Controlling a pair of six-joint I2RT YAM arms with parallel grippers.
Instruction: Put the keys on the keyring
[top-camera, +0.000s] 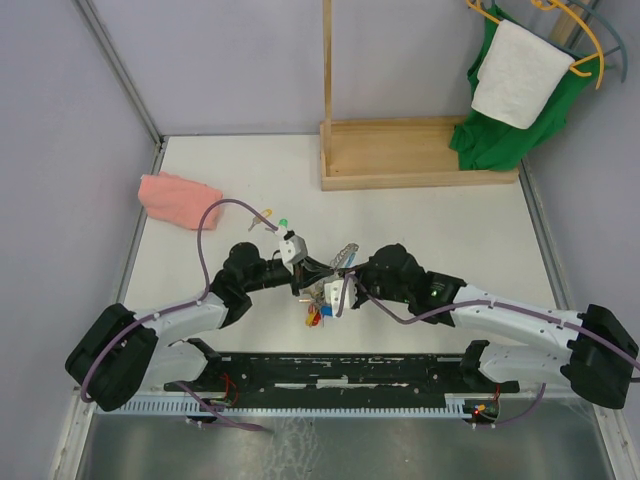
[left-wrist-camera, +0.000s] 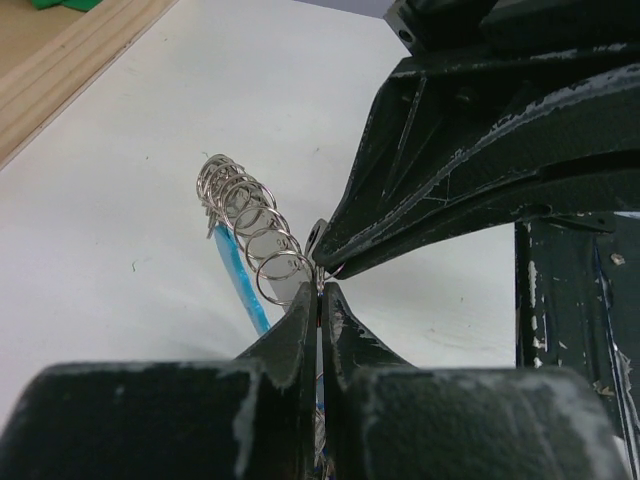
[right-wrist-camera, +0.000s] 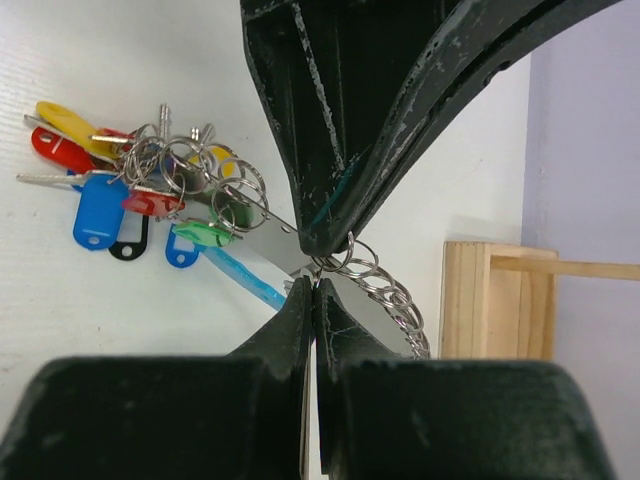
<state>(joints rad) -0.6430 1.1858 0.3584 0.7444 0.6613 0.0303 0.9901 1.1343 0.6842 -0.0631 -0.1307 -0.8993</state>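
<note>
Left gripper (left-wrist-camera: 318, 305): jaws together, pinched on keyring (right-wrist-camera: 262, 238) wire, tip-to-tip w/ right gripper (right-wrist-camera: 313, 295), likewise clamped on it. Keyring at middle of table (top-camera: 450, 230); coloured keys (right-wrist-camera: 100, 205) bunched just near of grippers. Pink cloth (top-camera: 178, 200) far left; wooden rack (top-camera: 400, 160) far.

The left claw (left-wrist-camera: 319, 296) fills the near edge, fingers pressed together on a thin bit of the keyring (left-wrist-camera: 250, 215). The right claw (left-wrist-camera: 325, 250) reaches in from the far right, and its closed tip meets the left one. Small silver rings trail away to the left above the white counter (left-wrist-camera: 130, 200), with a blue tag (left-wrist-camera: 240, 280) beneath them. A wooden edge (left-wrist-camera: 70, 70) crosses the far left corner.
</note>
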